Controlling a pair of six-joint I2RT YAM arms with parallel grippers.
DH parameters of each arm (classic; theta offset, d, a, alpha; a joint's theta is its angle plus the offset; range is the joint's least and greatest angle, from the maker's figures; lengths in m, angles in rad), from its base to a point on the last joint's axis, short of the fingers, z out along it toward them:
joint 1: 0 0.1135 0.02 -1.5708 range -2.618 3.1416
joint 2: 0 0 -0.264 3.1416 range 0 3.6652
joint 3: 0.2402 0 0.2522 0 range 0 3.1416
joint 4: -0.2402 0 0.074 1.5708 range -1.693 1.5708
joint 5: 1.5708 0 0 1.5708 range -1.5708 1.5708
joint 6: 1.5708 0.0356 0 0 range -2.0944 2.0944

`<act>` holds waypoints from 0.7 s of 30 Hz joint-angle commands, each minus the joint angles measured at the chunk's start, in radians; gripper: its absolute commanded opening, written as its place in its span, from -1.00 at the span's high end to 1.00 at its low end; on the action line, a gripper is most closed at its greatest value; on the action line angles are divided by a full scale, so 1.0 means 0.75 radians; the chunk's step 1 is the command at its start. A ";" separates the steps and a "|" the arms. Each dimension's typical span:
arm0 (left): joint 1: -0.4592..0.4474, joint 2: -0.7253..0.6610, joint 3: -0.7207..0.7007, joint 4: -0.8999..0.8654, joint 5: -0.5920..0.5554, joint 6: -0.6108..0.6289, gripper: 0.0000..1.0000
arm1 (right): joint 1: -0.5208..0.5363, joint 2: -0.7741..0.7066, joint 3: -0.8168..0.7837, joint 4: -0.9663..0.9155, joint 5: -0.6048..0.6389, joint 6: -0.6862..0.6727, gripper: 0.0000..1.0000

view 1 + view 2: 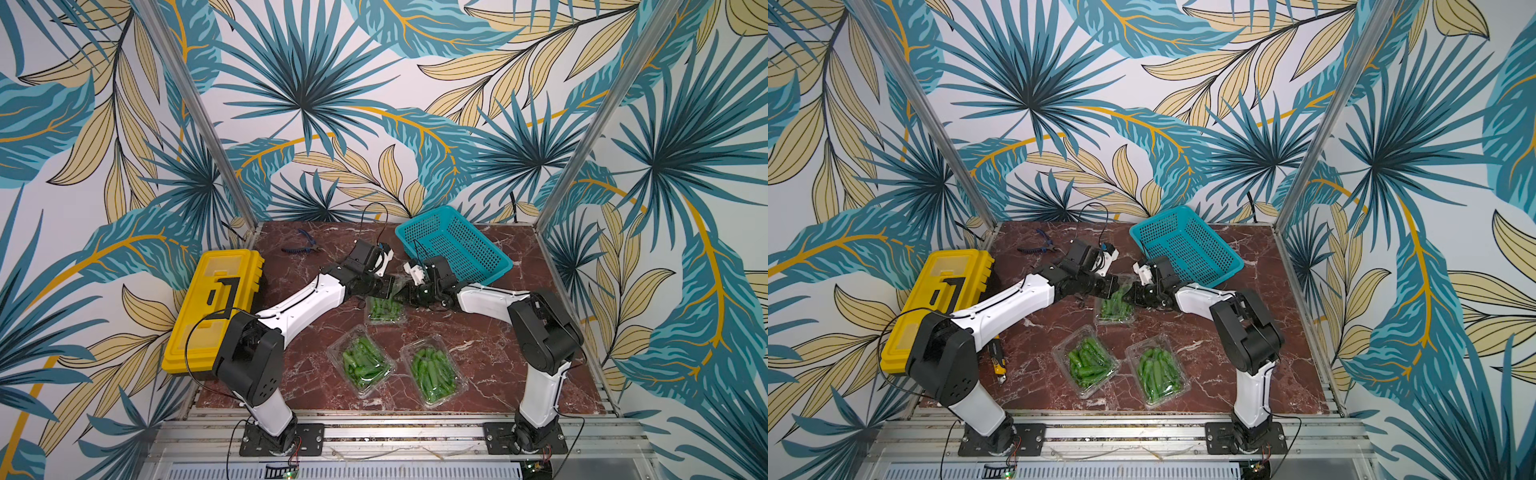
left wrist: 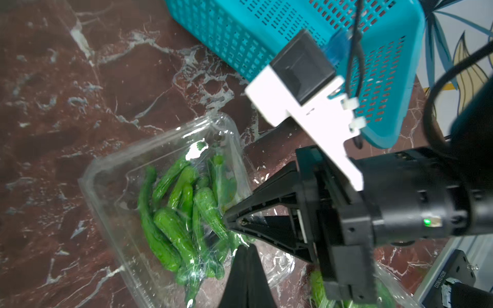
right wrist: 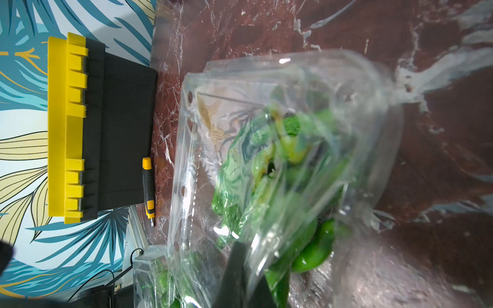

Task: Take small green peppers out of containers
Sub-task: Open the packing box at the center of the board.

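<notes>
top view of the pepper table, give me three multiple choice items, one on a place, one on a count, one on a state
1. Where does the teal basket stand on the table?
A. far right part
B. near edge, by the arm bases
C. dead centre

2. How many clear containers hold peppers?
A. two
B. three
C. five

3. On the right gripper, the jaws are
A. wide open
B. shut on a loose pepper
C. shut on clear plastic of the far container

1 A, both top views show it far right; 2 B, one far, two near; 3 C, the right wrist view shows clear film pinched between them.
</notes>
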 commanded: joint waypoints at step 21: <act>-0.201 0.011 -0.055 0.102 -0.245 0.029 0.06 | -0.034 0.112 0.058 0.164 -0.047 0.246 0.89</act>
